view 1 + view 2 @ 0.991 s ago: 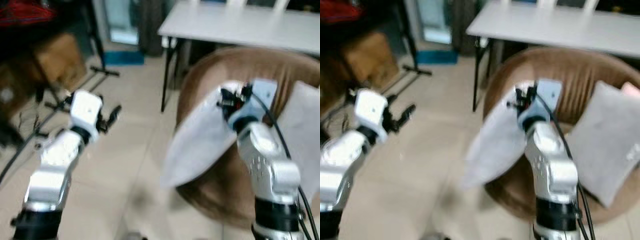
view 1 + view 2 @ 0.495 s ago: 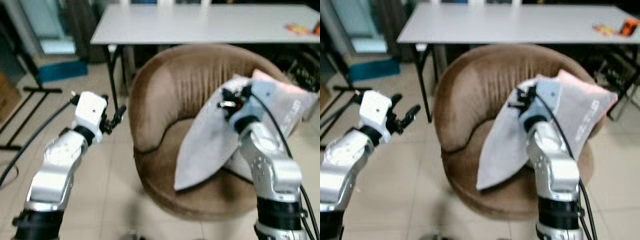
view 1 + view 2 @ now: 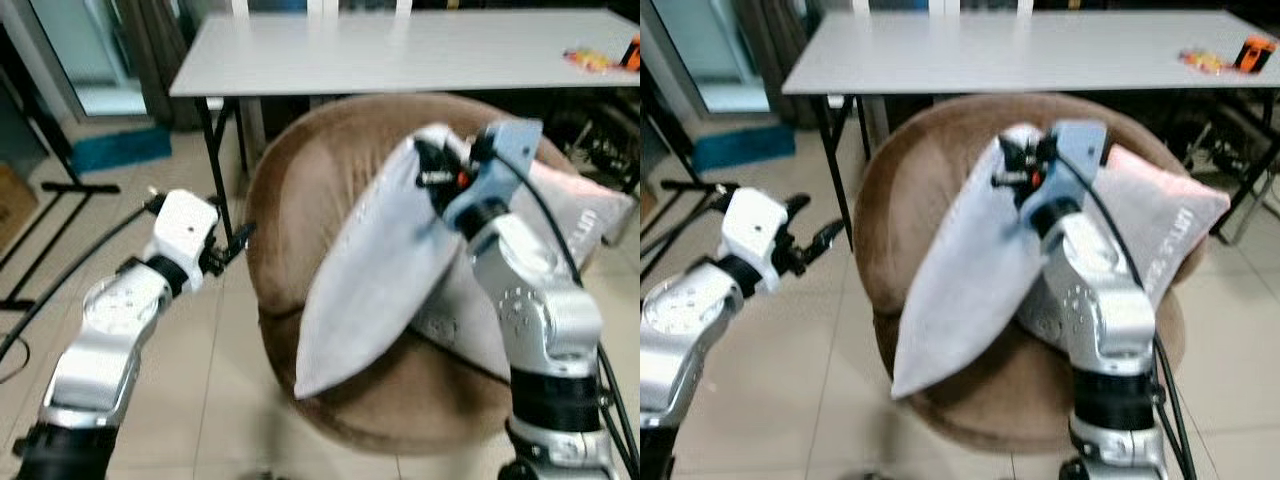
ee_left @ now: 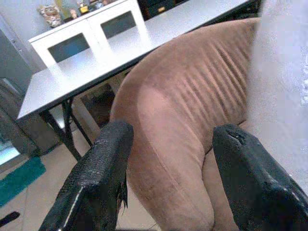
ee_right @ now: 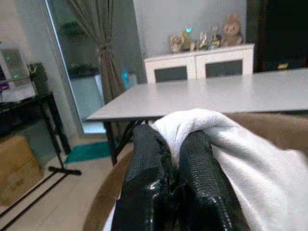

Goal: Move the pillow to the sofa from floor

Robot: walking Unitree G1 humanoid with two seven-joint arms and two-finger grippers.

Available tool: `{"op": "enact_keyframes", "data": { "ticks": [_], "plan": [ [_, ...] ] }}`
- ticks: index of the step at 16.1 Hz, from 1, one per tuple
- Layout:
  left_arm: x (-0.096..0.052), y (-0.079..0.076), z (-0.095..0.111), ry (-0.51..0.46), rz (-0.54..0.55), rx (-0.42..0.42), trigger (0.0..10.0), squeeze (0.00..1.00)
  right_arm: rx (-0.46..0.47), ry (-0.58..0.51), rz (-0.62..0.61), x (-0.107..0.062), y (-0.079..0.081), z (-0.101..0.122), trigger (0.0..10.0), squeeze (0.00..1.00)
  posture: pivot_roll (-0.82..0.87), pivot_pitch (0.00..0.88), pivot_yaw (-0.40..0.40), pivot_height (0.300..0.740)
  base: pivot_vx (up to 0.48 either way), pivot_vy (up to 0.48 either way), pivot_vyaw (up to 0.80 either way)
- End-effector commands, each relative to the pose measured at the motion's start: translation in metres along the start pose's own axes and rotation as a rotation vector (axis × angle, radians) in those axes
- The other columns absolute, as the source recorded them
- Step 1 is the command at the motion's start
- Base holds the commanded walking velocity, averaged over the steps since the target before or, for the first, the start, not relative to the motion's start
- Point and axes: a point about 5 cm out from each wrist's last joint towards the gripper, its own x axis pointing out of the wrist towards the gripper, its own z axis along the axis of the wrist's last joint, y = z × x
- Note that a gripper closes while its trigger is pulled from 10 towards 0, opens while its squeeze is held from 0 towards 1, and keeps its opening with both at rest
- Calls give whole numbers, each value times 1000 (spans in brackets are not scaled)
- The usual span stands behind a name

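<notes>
Pillow [image 3: 375, 270] hung slantwise over the seat of the brown sofa [image 3: 310, 200], its top corner pinched in the right tool [image 5: 173, 159] — a second pillow [image 3: 1160, 230] leaned behind it — while the left tool [image 4: 168, 178], fingers spread, hovered just beside the sofa.

My right gripper [image 5: 172, 161] pinched a corner of the pale grey pillow [image 3: 375, 275], which hung slanted over the round brown velvet sofa [image 3: 330, 190], its low corner out past the seat's front edge, beside a second pillow [image 3: 1165, 225].
</notes>
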Motion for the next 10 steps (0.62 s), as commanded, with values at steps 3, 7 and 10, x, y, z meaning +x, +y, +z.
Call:
{"op": "enact_keyframes", "data": {
  "ticks": [3, 7, 10],
  "plan": [
    [-5, -6, 0, 25, -93, 24, 10000, 0, -121, 5, 11, 15, -3, 2, 10000, 0, -53, 0, 4, 740, 0, 0, 0],
    [-9, -8, -1, 46, -181, 48, 10000, 0, -202, 77, 76, 31, 7, -17, 10000, 0, -41, 0, 8, 740, 0, 0, 0],
    [-12, -10, 1, 62, -275, 59, 10000, 0, -254, 108, 150, 50, 11, -28, 10000, 0, -28, 0, 13, 740, 0, 0, 0]
  ]
}}
